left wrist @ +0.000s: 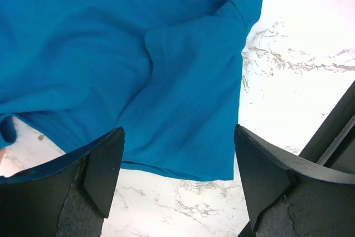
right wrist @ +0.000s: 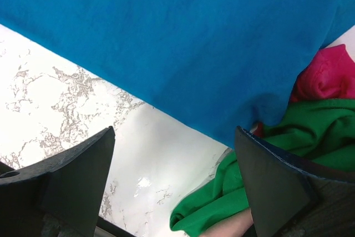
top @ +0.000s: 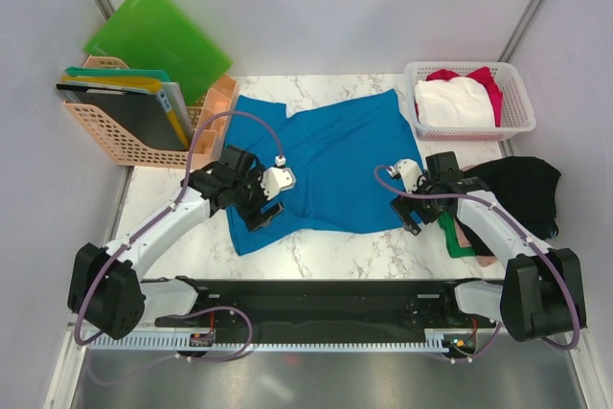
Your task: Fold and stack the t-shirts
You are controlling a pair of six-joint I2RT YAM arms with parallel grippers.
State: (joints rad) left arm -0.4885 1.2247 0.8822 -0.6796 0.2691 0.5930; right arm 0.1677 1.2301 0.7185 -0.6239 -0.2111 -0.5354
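The blue shirt (top: 335, 160) looks light and limp. Pinch its hem corners by the near edge. Left gripper (left wrist: 177, 156) and right gripper (right wrist: 175, 162) gape, empty.

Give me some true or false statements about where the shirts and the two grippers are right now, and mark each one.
The blue t-shirt lies spread out on the marble table. True.
Both grippers are shut on cloth. False: the left gripper and the right gripper are both open, holding nothing.
The white lattice basket holds a white garment and a red garment. True.
The black garment sits in the peach file rack. False: the black garment lies on the table beside the right arm.
A green garment lies close to the right gripper. True.
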